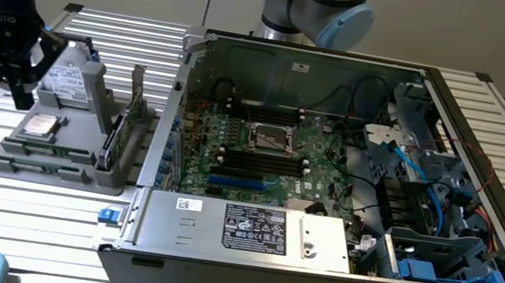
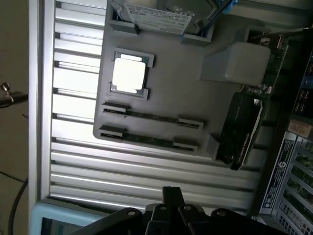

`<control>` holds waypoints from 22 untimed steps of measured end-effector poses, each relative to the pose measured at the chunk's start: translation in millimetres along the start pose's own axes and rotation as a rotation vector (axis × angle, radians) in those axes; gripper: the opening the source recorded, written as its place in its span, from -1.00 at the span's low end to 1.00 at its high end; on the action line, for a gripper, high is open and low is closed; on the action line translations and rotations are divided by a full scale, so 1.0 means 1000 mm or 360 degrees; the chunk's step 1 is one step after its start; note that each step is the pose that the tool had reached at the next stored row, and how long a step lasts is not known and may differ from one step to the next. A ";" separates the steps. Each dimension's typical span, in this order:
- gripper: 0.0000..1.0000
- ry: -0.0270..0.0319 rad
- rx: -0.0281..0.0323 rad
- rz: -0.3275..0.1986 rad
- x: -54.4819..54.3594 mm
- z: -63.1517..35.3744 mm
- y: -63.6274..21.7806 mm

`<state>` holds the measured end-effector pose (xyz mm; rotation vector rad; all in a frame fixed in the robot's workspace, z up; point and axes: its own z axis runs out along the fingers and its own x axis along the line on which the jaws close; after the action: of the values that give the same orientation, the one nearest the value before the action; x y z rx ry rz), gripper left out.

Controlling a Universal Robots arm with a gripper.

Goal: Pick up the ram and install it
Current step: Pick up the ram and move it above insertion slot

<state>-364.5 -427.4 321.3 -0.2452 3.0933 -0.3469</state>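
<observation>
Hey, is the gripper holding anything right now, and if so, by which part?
Nothing is held. The gripper is shut and empty above the gray tray, where the ram sticks lie in their slots.

The closed gripper (image 2: 172,195) hung above the table (image 2: 122,169) near a gray tray (image 2: 181,93) holding a processor (image 2: 129,74), two rams (image 2: 151,117), a drive (image 2: 156,18) and a card (image 2: 239,129).
</observation>
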 end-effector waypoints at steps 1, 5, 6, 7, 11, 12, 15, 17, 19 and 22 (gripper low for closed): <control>-0.79 -0.00057 -0.00007 -0.0024 0.000 0.0001 0.0001; -0.79 -0.00354 -0.00397 -0.0124 0.000 0.0001 0.0001; -0.79 -0.00434 -0.00579 -0.0143 0.000 0.0002 0.0001; -0.79 -0.00514 -0.00774 -0.0162 0.000 0.0003 0.0001; -0.79 -0.00830 -0.01493 -0.0243 0.000 0.0005 0.0002; -0.79 -0.00897 -0.01602 -0.0267 0.000 0.0005 0.0002; -0.79 -0.01096 -0.01843 -0.0347 0.000 0.0007 0.0002; -0.79 -0.01218 -0.01955 -0.0402 0.000 0.0008 0.0003; -0.79 -0.01335 -0.02039 -0.0459 0.000 0.0009 0.0003; -0.79 -0.01492 -0.02107 -0.0546 0.000 0.0010 0.0003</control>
<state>-364.6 -427.4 320.2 -0.7761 2.9763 -0.1291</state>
